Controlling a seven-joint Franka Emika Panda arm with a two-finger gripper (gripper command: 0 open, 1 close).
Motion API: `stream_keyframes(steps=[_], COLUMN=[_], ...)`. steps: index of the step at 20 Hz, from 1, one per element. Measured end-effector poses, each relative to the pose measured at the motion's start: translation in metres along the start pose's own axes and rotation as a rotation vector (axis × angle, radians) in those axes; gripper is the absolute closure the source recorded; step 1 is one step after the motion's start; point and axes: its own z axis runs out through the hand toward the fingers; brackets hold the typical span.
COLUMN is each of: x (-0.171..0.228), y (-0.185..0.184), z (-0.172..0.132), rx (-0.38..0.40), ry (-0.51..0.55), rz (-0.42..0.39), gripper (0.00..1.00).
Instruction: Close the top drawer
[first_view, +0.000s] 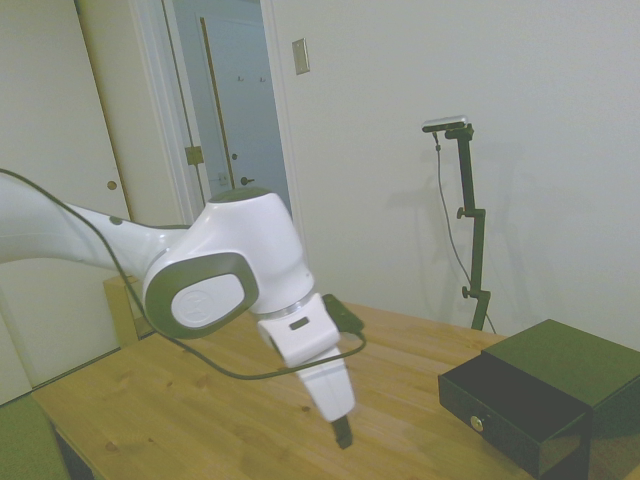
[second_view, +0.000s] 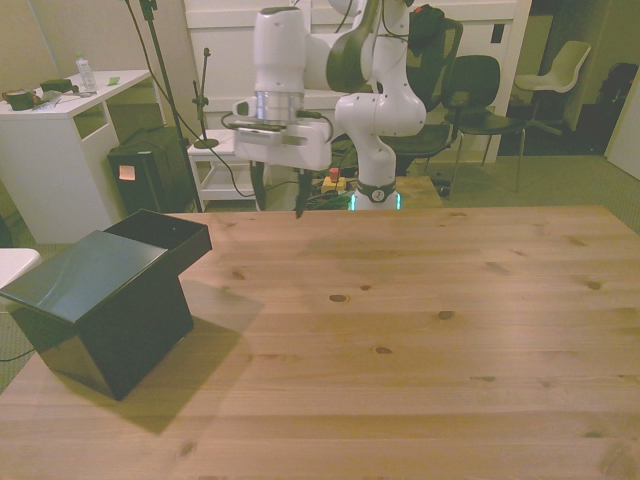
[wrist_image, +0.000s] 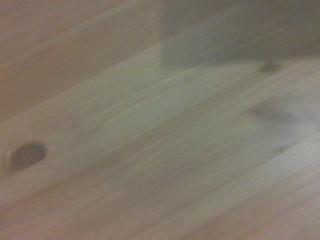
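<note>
We hold the gripper (second_view: 279, 202) above the wooden table (second_view: 420, 330), its fingers spread and carrying nothing, as the front view shows one dark finger at each end of the hand. The top drawer (first_view: 505, 408) stands pulled out of the black cabinet (first_view: 570, 365), well apart from the gripper, off toward the front view's left and lower than the fingertips. Its flat front with the small silvery knob (first_view: 477, 424) faces our approach in the side view. The wrist camera sees only blurred table boards.

To do this step well, we judge that we should bring the fingers down level with the drawer front, meet it squarely near the knob, and push straight along the drawer's slide. An off-centre or angled push could skew the drawer or shift the light cabinet across the table.
</note>
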Motion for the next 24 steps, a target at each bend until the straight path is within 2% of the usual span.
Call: stream_keyframes(steps=[5, 6, 9, 13, 24], x=[0.064, 0.073, 0.089, 0.088, 0.091], y=[-0.022, -0.026, -0.04, -0.054, -0.052], z=[0.002, 0.004, 0.009, 0.014, 0.018], rx=[-0.016, -0.022, -0.038, -0.043, -0.047], ry=[0.037, 0.036, 0.027, 0.016, 0.013], rz=[0.033, 0.035, 0.029, 0.017, 0.024], gripper=[0.0, 1.0, 1.0, 1.0, 1.0])
